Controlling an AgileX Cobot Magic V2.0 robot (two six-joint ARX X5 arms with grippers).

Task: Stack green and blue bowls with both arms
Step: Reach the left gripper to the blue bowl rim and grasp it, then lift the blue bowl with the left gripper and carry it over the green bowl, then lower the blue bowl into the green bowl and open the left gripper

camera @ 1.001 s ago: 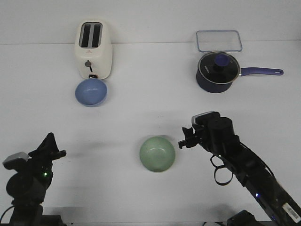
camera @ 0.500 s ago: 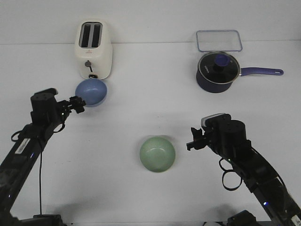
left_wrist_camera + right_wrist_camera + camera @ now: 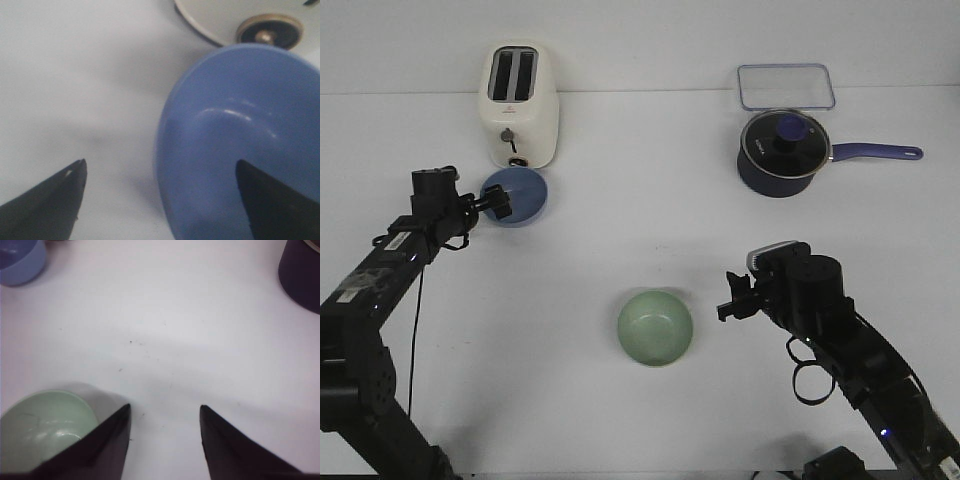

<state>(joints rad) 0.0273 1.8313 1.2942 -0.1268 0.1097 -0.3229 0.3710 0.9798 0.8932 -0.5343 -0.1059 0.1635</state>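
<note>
The blue bowl (image 3: 518, 195) sits on the table just in front of the toaster. My left gripper (image 3: 500, 205) is open at its left rim; in the left wrist view the blue bowl (image 3: 240, 135) has one finger inside it and one finger outside over the table. The green bowl (image 3: 655, 327) sits at the table's middle front. My right gripper (image 3: 728, 298) is open and empty, a short way to the right of it. In the right wrist view the green bowl (image 3: 45, 425) lies beside one finger, outside the jaws.
A cream toaster (image 3: 519, 105) stands directly behind the blue bowl. A dark navy saucepan (image 3: 782, 152) with a glass lid and a clear lidded container (image 3: 786, 86) are at the back right.
My left arm has reached further forward, bringing its open gripper over the blue bowl's left rim. The right arm and both bowls have not moved in the last half second.
</note>
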